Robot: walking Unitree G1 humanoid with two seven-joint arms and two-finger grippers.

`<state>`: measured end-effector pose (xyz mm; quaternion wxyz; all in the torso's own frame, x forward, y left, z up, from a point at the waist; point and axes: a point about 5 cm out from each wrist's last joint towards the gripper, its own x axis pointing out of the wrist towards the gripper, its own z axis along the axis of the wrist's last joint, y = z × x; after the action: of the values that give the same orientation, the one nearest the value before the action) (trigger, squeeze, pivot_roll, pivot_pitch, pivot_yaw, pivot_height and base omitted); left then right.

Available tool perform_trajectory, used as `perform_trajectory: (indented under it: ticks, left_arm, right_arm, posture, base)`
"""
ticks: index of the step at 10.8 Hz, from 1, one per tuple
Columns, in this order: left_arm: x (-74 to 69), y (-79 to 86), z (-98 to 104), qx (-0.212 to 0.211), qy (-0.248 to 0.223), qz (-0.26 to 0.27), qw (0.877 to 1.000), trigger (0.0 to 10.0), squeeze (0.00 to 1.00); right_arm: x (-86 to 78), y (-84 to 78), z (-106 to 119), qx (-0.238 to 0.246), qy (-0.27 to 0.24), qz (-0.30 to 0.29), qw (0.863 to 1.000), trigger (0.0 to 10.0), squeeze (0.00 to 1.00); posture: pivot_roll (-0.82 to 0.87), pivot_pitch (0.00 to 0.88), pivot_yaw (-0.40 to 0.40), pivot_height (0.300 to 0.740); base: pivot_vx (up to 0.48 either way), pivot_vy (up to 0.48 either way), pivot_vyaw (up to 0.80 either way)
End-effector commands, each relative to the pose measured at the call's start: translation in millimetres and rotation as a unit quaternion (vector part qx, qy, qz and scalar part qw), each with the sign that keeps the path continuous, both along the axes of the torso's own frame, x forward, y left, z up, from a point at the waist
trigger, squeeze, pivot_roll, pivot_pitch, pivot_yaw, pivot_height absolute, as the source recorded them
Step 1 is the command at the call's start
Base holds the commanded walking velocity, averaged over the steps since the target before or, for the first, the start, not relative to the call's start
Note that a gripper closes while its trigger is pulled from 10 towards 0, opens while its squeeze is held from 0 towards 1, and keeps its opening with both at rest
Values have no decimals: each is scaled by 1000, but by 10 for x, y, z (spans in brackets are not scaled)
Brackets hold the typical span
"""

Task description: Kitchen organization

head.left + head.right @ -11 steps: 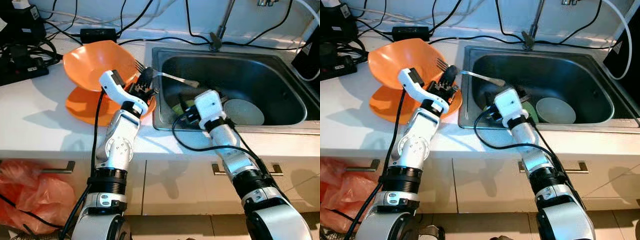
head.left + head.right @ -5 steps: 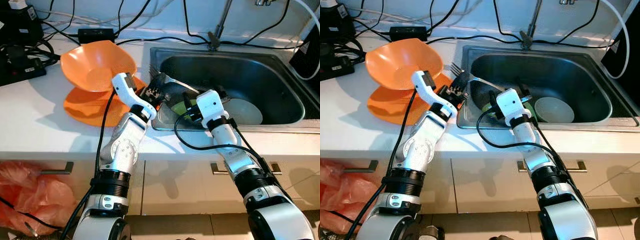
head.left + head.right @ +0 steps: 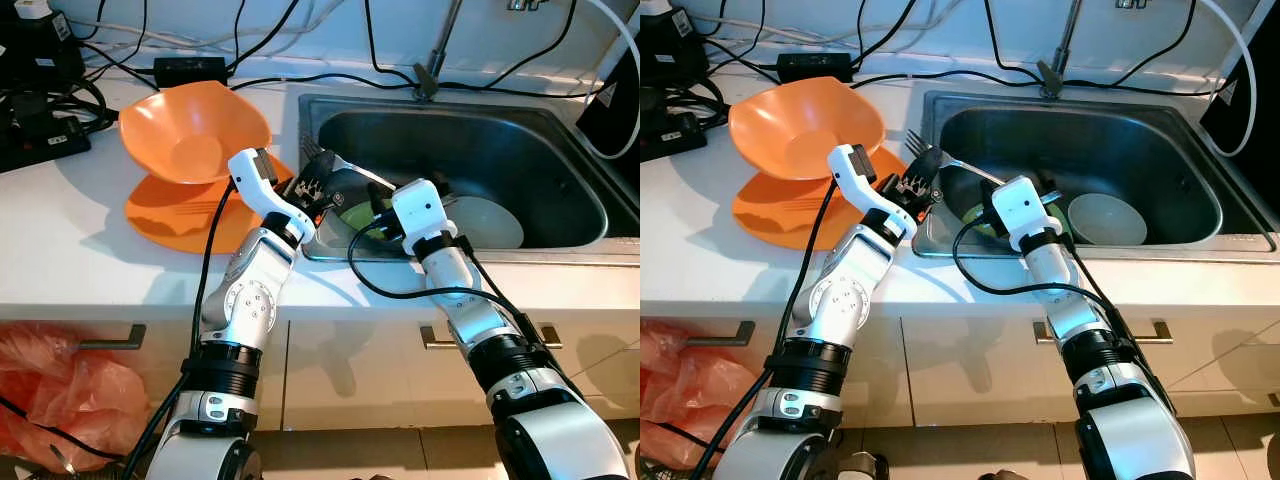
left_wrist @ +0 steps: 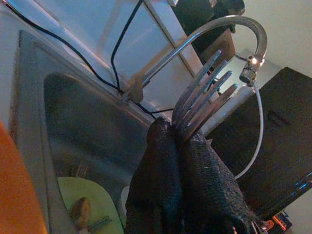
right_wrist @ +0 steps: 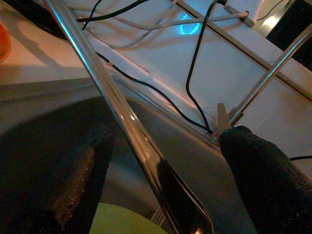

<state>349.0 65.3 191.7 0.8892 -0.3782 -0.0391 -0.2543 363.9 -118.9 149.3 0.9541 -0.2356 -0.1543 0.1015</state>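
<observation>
head stereo pair downward, both wrist cameras near sink [image 3: 560, 150]

No text, label, brand, number or sign can be read in any of the views
</observation>
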Motion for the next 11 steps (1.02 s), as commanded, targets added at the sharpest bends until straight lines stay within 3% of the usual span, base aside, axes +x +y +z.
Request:
perform_trajectory:
  ticks: [1,11]
  left_arm:
    - [-74,-184,18,-14,-6,-27,1000,10000,0]
    - [-80,-169,22,-17,-9,-23,1000,10000,0]
  right_arm:
    - [15,-15,-13,-9,5,-4,1000,0,0]
    - [10,-8,-38,-8,11,0,1000,0,0]
  posture:
    - [70,67,-68,740]
    - [71,63,-67,740]
  base:
    - [0,0,0]
    - [0,0,0]
